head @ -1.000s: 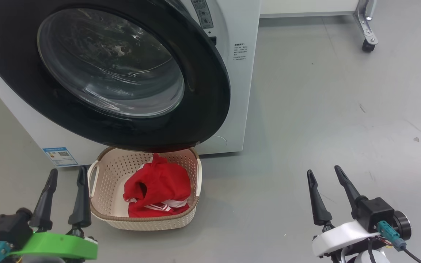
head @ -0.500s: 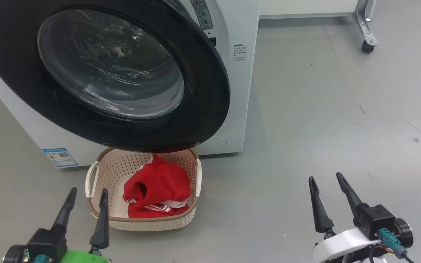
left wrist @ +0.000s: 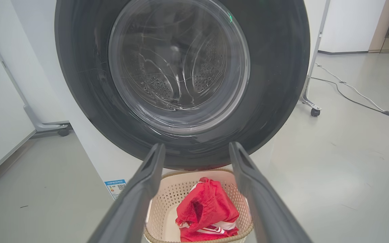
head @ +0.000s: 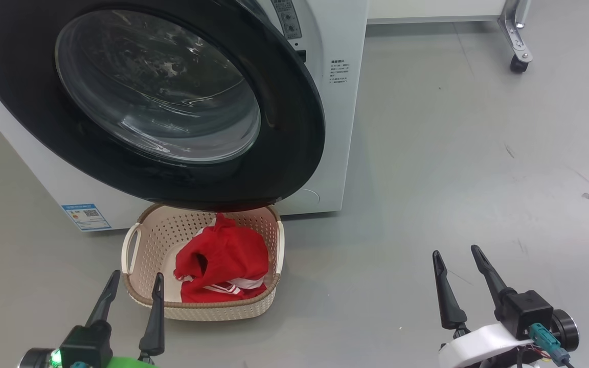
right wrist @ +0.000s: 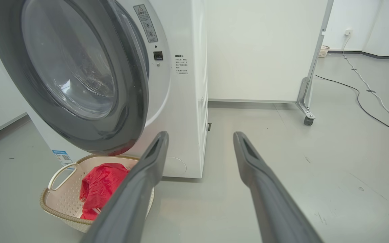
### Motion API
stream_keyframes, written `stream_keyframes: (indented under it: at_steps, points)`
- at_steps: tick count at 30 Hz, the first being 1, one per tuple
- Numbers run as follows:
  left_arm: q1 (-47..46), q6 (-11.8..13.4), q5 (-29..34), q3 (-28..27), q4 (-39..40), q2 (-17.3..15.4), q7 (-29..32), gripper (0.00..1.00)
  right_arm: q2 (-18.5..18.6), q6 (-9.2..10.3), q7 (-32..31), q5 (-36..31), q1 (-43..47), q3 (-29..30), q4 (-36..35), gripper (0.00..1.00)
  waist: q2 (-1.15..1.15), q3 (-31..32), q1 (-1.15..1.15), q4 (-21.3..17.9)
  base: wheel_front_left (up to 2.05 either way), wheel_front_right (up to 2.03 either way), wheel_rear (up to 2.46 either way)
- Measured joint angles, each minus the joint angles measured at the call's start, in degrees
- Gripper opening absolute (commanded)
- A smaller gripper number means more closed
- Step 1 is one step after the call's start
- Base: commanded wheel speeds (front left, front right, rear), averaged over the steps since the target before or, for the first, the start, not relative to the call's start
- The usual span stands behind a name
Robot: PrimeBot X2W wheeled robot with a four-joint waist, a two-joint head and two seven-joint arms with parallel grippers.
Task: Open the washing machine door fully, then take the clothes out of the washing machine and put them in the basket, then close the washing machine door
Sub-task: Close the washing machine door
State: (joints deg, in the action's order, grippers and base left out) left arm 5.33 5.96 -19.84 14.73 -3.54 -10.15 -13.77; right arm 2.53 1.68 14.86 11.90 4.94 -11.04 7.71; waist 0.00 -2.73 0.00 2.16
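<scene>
The washing machine stands white at the upper left, and its glossy black washing machine door hangs ajar, the right edge away from the front panel. Under the door sits the cream basket with the red clothes bunched inside. My left gripper is open and empty just in front of the basket's near left corner. In the left wrist view the left gripper points at the door, basket and clothes. My right gripper is open over bare floor to the right.
A white panel on a wheeled metal stand is behind the machine to the right, its caster on the floor. A black cable trails across the grey floor farther right. A blue label marks the machine's lower left.
My left gripper has drawn back towards the bottom edge and shifted right, in front of the basket. The right gripper sank slightly. The head view shifted a little.
</scene>
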Motion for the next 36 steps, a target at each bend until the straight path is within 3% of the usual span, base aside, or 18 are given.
stream_keyframes:
  at_steps: [14, 15, 16, 36]
  points:
    - [0.01, 0.37, 1.31, -1.74, -0.53, 1.9, -0.44, 1.0, -0.02, 0.08, 0.0, -0.02, 0.03, 0.01, -0.24, 1.0, 0.0, -0.29, 0.0, 0.04, 0.0, 0.0, 0.0]
    - [0.01, 0.37, 1.34, -1.79, -0.55, 2.03, -0.44, 1.0, -0.02, 0.09, 0.0, -0.02, 0.03, 0.02, -0.25, 0.35, 0.0, -0.32, 0.0, 0.03, 0.0, 0.0, 0.0]
    - [0.01, 0.37, 1.46, -1.82, -0.57, 2.09, -0.44, 1.0, -0.02, 0.09, 0.0, -0.02, 0.03, 0.02, -0.27, 0.0, 0.0, -0.34, 0.0, 0.03, 0.0, 0.0, 0.0]
    - [-0.05, 0.59, 4.9, -1.86, -0.83, 3.2, -0.49, 1.0, 0.2, -0.09, 0.0, -0.76, 0.06, 0.55, -0.25, 0.0, 0.0, -0.92, 0.0, 1.73, 0.0, 0.0, 0.0]
